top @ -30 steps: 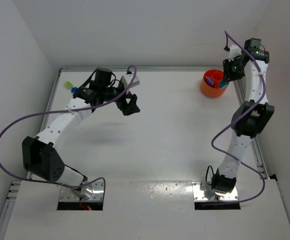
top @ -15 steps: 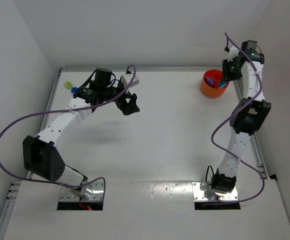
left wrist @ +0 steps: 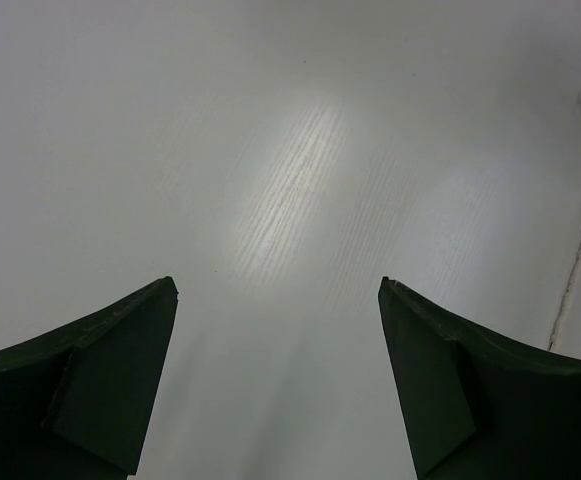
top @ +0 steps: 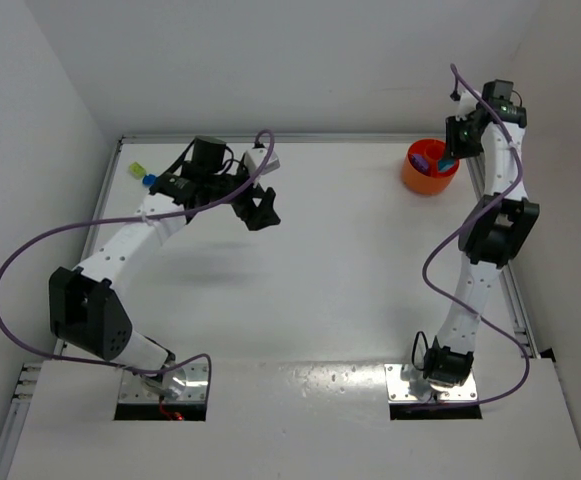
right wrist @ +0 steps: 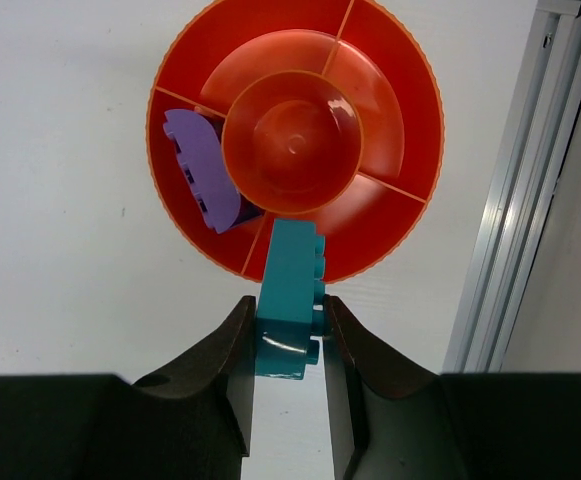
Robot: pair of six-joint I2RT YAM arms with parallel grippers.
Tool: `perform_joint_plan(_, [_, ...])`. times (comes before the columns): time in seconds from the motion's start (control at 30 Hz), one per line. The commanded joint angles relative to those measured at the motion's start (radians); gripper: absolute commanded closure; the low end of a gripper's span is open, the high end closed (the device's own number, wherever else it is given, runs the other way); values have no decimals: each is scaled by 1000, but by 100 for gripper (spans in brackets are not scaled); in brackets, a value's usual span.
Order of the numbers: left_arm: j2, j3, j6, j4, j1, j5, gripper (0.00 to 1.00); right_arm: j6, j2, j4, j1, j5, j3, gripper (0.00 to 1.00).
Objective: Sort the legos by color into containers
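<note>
A: Bowl?
B: Round, orange bowl (top: pixel 426 176), upright at far right of table (top: pixel 350 280). Round centre cup, ringed by walled compartments.
A: Inside?
B: One purple brick (right wrist: pixel 202 170), curved on one edge, lying in the ring compartment at left in the right wrist view.
A: Other bricks?
B: Teal brick (right wrist: pixel 292 265) pinched lengthwise in right gripper (right wrist: pixel 288 318), far end over the bowl's near rim. Yellow-green brick (top: pixel 136 171) and blue brick (top: pixel 151 181) just beside each other at far-left corner, well apart from bowl.
</note>
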Motion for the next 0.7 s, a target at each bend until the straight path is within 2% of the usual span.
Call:
perform_joint_plan(0.0, [0, 13, -10, 29, 12, 9, 12, 13, 11, 27, -5, 11, 41, 100])
perform_joint_plan(0.27, [9, 13, -10, 29, 12, 9, 12, 13, 20, 27, -5, 20, 51, 100])
perform_joint_plan(0.67, [9, -6, -67, 61, 33, -9, 9, 13, 38, 27, -5, 11, 69, 58])
